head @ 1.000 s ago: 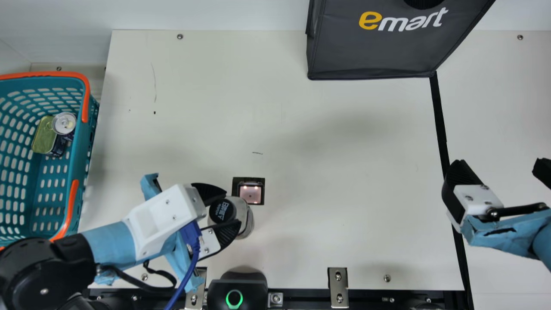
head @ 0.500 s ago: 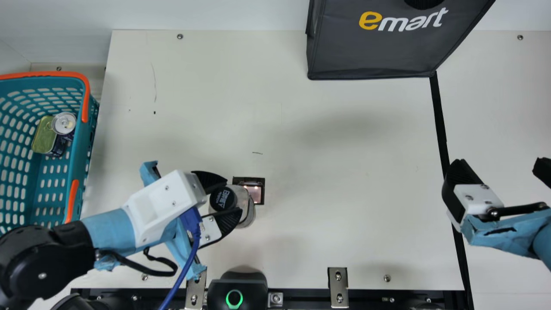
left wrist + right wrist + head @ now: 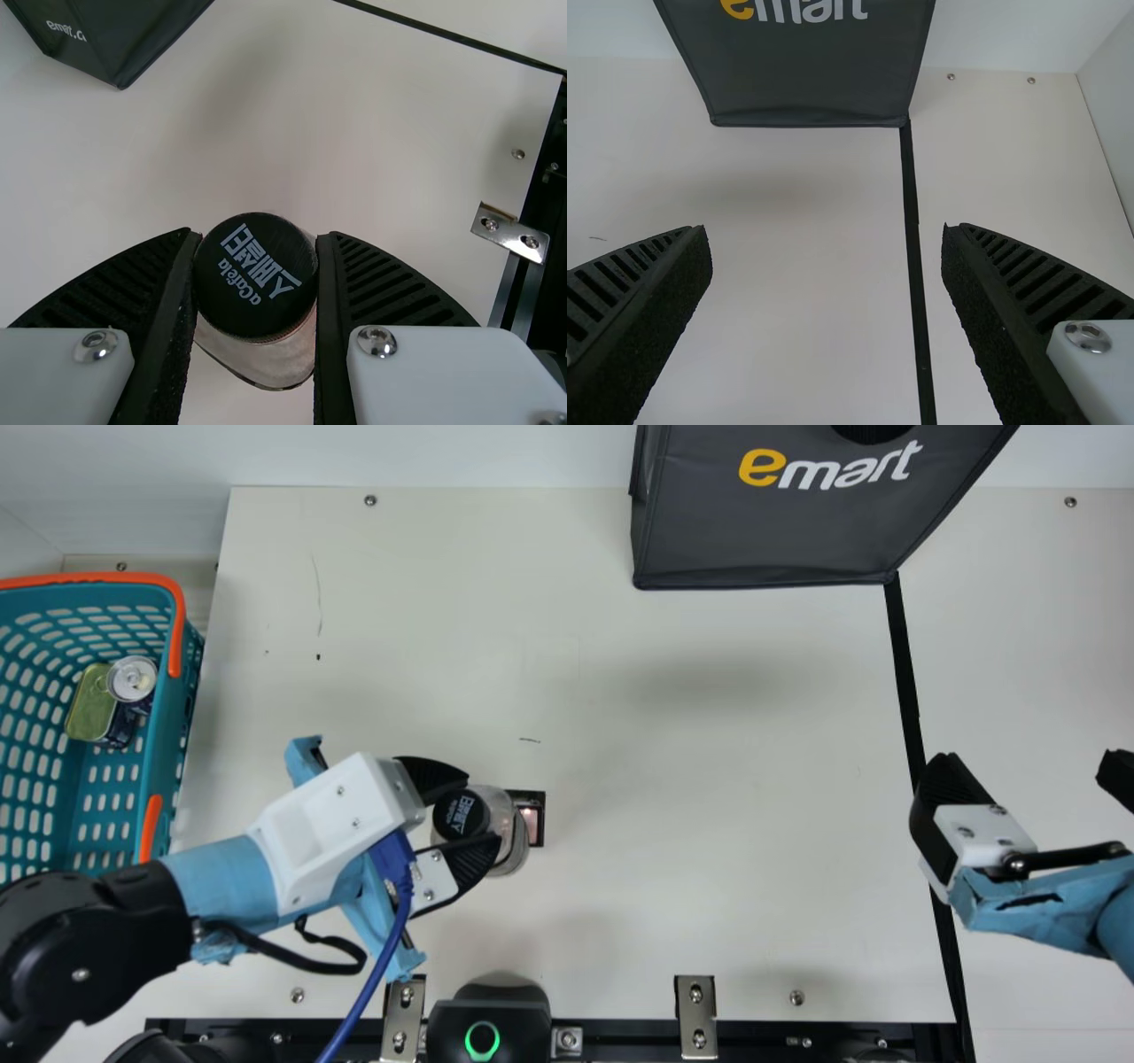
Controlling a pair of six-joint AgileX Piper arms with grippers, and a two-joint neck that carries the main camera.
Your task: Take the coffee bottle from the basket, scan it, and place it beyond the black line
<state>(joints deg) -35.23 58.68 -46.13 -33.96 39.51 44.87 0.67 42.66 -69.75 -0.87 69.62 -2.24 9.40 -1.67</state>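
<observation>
- Desk (image 3: 691, 762): the black line (image 3: 904, 664) crosses its right part, well apart from the bottle.
- Basket (image 3: 166, 735): by the desk's left edge.
- Left tool (image 3: 481, 813): part open, clasping the coffee bottle (image 3: 498, 808) at the cap; it has moved toward the desk's far edge.
- Right tool (image 3: 1028, 760): wide open, empty, near the line.
- Scanner (image 3: 533, 815): the bottle now hides more of it, so scanning seems under way; crossing the line remains.
</observation>
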